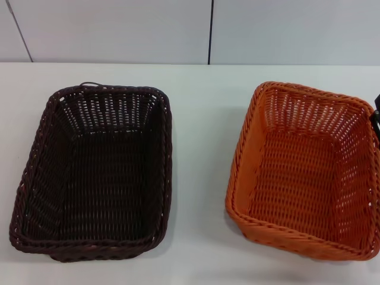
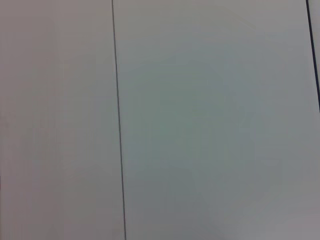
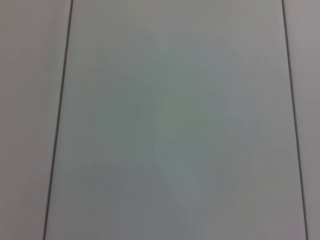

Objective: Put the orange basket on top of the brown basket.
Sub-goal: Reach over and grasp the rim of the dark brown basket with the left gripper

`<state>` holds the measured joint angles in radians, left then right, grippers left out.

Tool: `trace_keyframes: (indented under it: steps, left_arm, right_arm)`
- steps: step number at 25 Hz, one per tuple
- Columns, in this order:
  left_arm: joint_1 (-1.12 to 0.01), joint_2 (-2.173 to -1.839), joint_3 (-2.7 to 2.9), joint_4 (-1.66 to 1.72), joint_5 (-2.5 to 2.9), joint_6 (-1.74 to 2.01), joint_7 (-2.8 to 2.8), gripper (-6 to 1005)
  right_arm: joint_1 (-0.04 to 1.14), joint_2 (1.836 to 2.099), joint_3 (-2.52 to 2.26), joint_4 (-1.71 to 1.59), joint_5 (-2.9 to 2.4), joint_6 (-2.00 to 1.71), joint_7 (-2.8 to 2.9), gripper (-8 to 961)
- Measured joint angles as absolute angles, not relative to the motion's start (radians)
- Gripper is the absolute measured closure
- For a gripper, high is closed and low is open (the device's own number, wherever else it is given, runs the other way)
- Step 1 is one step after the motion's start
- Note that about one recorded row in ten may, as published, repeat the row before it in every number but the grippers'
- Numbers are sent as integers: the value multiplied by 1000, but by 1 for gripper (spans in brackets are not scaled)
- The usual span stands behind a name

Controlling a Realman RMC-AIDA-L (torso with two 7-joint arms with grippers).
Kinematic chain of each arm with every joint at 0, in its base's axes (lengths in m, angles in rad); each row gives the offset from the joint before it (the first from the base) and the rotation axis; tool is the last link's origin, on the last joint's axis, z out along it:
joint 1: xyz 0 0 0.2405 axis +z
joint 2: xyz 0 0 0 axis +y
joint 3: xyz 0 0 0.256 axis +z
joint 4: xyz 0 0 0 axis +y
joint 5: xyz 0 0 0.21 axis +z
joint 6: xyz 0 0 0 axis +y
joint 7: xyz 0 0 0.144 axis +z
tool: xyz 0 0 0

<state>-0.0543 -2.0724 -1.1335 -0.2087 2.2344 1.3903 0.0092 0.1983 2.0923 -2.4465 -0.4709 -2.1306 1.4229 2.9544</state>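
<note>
The brown basket (image 1: 95, 172) stands empty on the left of the white table in the head view. The orange basket (image 1: 306, 169) stands empty on the right, a hand's width apart from it and turned slightly. A small black part of my right gripper (image 1: 376, 119) shows at the frame's right edge, next to the orange basket's right rim. My left gripper is out of view. Both wrist views show only blank wall panels, with neither basket in them.
The white table (image 1: 199, 148) runs between and around the baskets. A grey panelled wall (image 1: 178, 29) with dark seams stands behind the table's far edge; it also fills the left wrist view (image 2: 200, 125) and the right wrist view (image 3: 175, 125).
</note>
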Motion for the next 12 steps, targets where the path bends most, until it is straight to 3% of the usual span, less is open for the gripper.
trace_keyframes:
  steps: [12]
  left_arm:
    - [-51,-2072,-1130,-210,2235,1412,8,213]
  right_arm:
    - [174,2092,-2444,-468,-2131,1435,2954,176]
